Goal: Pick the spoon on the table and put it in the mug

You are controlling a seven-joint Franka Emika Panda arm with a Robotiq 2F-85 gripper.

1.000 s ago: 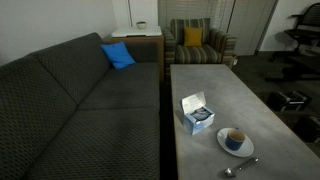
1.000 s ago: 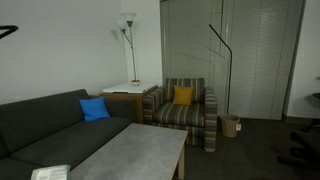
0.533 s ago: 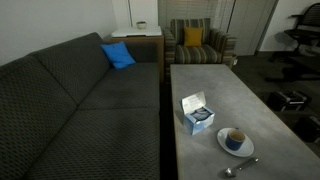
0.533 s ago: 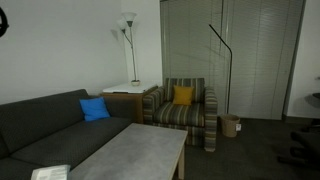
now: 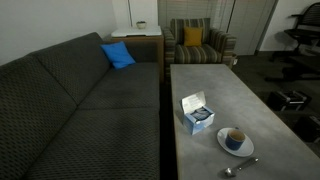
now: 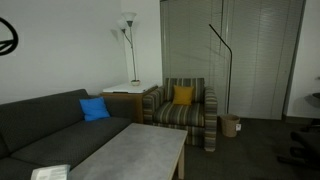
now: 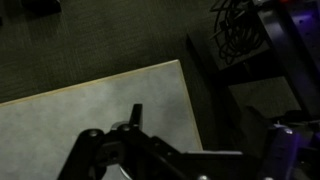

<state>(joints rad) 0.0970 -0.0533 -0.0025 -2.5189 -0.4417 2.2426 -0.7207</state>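
Spoon (image 5: 241, 166) on table (image 5: 215, 85), beside saucer (image 5: 221, 143), mug (image 5: 234, 139) on saucer

In an exterior view, a dark curved shape (image 6: 14, 36) at the upper left edge, perhaps a cable or part of the arm, now bows further into the picture and reaches lower than a second ago. Its place relative to the fingers (image 7: 135, 116) cannot be told.
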